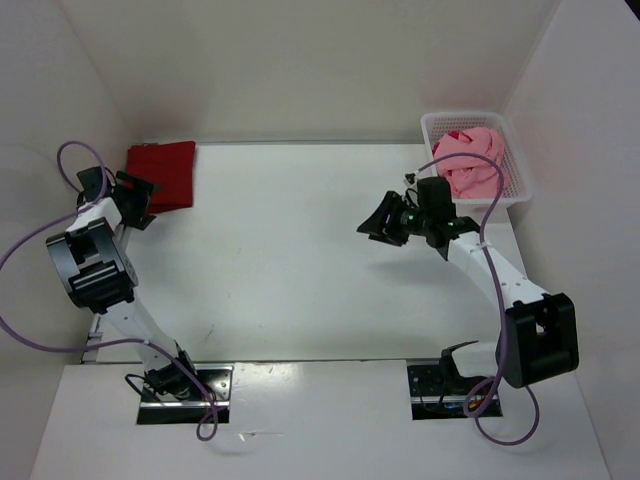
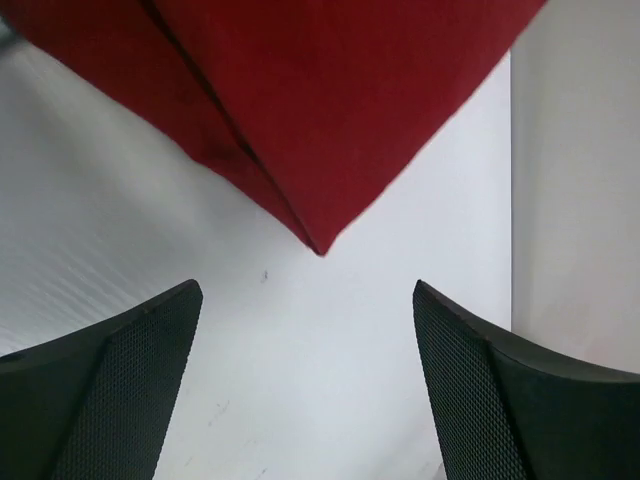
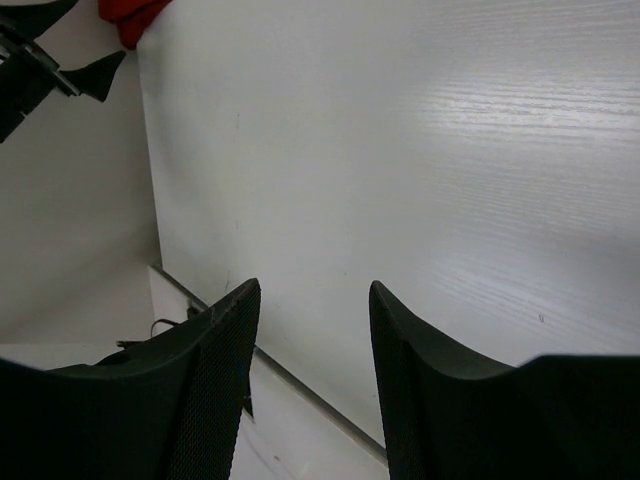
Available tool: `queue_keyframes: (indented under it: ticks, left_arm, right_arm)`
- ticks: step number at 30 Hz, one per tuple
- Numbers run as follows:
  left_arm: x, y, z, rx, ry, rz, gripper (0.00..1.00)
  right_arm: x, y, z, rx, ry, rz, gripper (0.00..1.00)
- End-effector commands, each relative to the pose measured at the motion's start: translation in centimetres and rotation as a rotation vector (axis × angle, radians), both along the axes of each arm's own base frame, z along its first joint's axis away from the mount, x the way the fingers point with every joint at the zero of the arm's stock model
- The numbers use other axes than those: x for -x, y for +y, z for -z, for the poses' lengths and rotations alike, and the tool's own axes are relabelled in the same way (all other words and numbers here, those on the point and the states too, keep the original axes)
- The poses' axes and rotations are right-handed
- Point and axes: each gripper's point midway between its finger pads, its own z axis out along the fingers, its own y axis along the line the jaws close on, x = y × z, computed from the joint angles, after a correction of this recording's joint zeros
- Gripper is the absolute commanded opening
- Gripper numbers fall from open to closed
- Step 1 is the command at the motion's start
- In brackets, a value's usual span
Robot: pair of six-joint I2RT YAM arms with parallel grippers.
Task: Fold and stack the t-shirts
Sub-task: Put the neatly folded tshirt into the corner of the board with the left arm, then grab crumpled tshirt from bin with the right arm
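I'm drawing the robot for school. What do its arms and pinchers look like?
The left arm and right arm are white tubes with chunky black joints, each trailing a thin purple cable. The left gripper and right gripper are black, with two curved, mesh-textured fingers.

dark red t-shirt [image 2: 340, 90]: matt soft cloth, fine even weave | pink t-shirt [image 1: 473, 163]: soft matt cloth, crumpled | basket [image 1: 460, 116]: white plastic lattice, slight sheen | table [image 3: 450, 150]: white, smooth, faint wood-grain texture, satin | left gripper pads [image 2: 120, 390]: black, matt, fine dotted mesh | cable [image 1: 60, 158]: purple, smooth plastic sheath
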Motion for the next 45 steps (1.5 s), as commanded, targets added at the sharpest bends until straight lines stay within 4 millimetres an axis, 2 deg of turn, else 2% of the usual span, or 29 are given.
queue_keyframes:
  ticks: [1, 3, 4, 7, 8, 9, 10, 11, 12, 13, 15, 16, 17, 18, 19, 20, 21, 22, 23, 25, 28, 30, 32, 33, 35, 36, 40, 43, 45]
  left_arm:
    - [0.2, -1.0, -4.2, -0.038, -0.101, 0.022, 0.93]
    - [1.6, -2.2, -3.3, -0.017, -0.076, 0.025, 0.93]
    - [2.0, -2.8, -3.9, -0.031, -0.075, 0.023, 0.93]
    - [3.5, -5.4, -4.2, -0.058, -0.062, 0.067, 0.91]
    - [3.9, -6.0, -4.1, -0.067, -0.058, 0.070, 0.91]
    - [4.0, -7.9, -4.4, -0.068, -0.064, 0.110, 0.87]
    - [4.3, -8.8, -5.5, -0.089, -0.087, 0.120, 0.86]
    - [4.9, -9.6, -5.2, -0.101, -0.072, 0.136, 0.84]
    - [5.0, -11.6, -6.4, -0.112, -0.104, 0.179, 0.80]
    - [5.1, -12.8, -6.7, -0.122, -0.114, 0.213, 0.77]
    - [5.5, -15.6, -8.3, -0.138, -0.150, 0.282, 0.72]
    - [6.1, -19.0, -8.3, -0.131, -0.160, 0.376, 0.71]
    - [6.5, -21.1, -8.7, -0.113, -0.181, 0.437, 0.71]
    - [6.9, -22.7, -9.4, -0.119, -0.206, 0.488, 0.71]
    - [8.1, -25.4, -8.6, -0.108, -0.195, 0.569, 0.71]
    - [8.9, -27.2, -8.7, -0.081, -0.209, 0.629, 0.71]
    - [9.7, -28.4, -8.5, -0.074, -0.214, 0.682, 0.71]
    - [10.8, -30.5, -8.1, -0.073, -0.212, 0.754, 0.71]
    - [11.8, -31.4, -7.7, -0.066, -0.204, 0.794, 0.72]
    - [13.2, -33.2, -7.1, -0.063, -0.190, 0.867, 0.72]
    - [14.4, -33.8, -6.2, -0.065, -0.174, 0.911, 0.73]
    - [14.6, -33.9, -6.6, -0.061, -0.185, 0.918, 0.73]
    - [14.8, -34.3, -6.3, -0.060, -0.181, 0.940, 0.73]
    - [14.5, -34.3, -6.2, -0.067, -0.181, 0.947, 0.73]
    - [14.3, -34.5, -6.2, -0.059, -0.177, 0.954, 0.73]
    - [14.2, -34.5, -5.7, -0.056, -0.163, 0.955, 0.73]
    - [14.4, -34.9, -5.3, -0.052, -0.152, 0.966, 0.73]
    - [14.3, -34.9, -5.1, -0.043, -0.140, 0.960, 0.73]
    - [14.3, -34.9, -5.1, -0.043, -0.140, 0.960, 0.73]
  right_arm:
    - [-0.8, 0.3, -0.5, -0.006, -0.029, -0.025, 0.54]
    - [-1.8, 0.1, -1.3, 0.008, -0.057, 0.000, 0.54]
    - [-2.3, 0.0, -1.3, 0.010, -0.052, 0.024, 0.54]
    - [-5.5, -1.3, -2.9, 0.052, -0.101, 0.140, 0.35]
    - [-7.2, -2.2, -3.5, 0.072, -0.110, 0.187, 0.27]
    - [-8.6, -3.2, -4.1, 0.082, -0.120, 0.243, 0.14]
    - [-9.8, -4.6, -4.3, 0.098, -0.123, 0.292, 0.11]
    - [-11.8, -5.5, -5.2, 0.119, -0.141, 0.342, 0.10]
    - [-13.3, -7.5, -5.4, 0.185, -0.159, 0.426, 0.08]
    - [-14.3, -9.0, -5.5, 0.248, -0.181, 0.460, 0.08]
    - [-17.3, -13.8, -6.7, 0.347, -0.220, 0.615, 0.08]
    - [-18.4, -15.5, -7.9, 0.368, -0.249, 0.659, 0.10]
    - [-19.4, -18.7, -6.7, 0.411, -0.221, 0.722, 0.13]
    - [-20.0, -20.9, -6.4, 0.447, -0.216, 0.772, 0.24]
    - [-20.7, -22.7, -7.1, 0.453, -0.221, 0.813, 0.30]
    - [-21.2, -25.4, -5.2, 0.474, -0.170, 0.852, 0.34]
    - [-21.5, -26.7, -4.6, 0.487, -0.156, 0.879, 0.42]
    - [-22.1, -27.9, -4.8, 0.487, -0.158, 0.901, 0.46]
    - [-22.2, -29.3, -3.8, 0.497, -0.129, 0.919, 0.50]
    - [-23.3, -30.2, -1.0, 0.513, -0.075, 0.919, 0.60]
    - [-24.8, -30.6, 2.2, 0.491, -0.022, 0.883, 0.71]
    - [-25.8, -30.3, 3.9, 0.473, 0.011, 0.863, 0.72]
    - [-26.6, -29.1, 4.8, 0.414, 0.015, 0.811, 0.72]
    - [-27.5, -28.7, 4.1, 0.386, -0.016, 0.793, 0.72]
    - [-28.1, -27.9, 5.1, 0.346, 0.000, 0.759, 0.71]
    - [-28.8, -27.6, 4.5, 0.319, -0.028, 0.760, 0.67]
    - [-29.4, -27.3, 4.7, 0.287, -0.033, 0.759, 0.50]
    - [-29.4, -27.1, 4.7, 0.280, -0.033, 0.750, 0.49]
    - [-29.6, -27.3, 3.2, 0.280, -0.068, 0.764, 0.56]
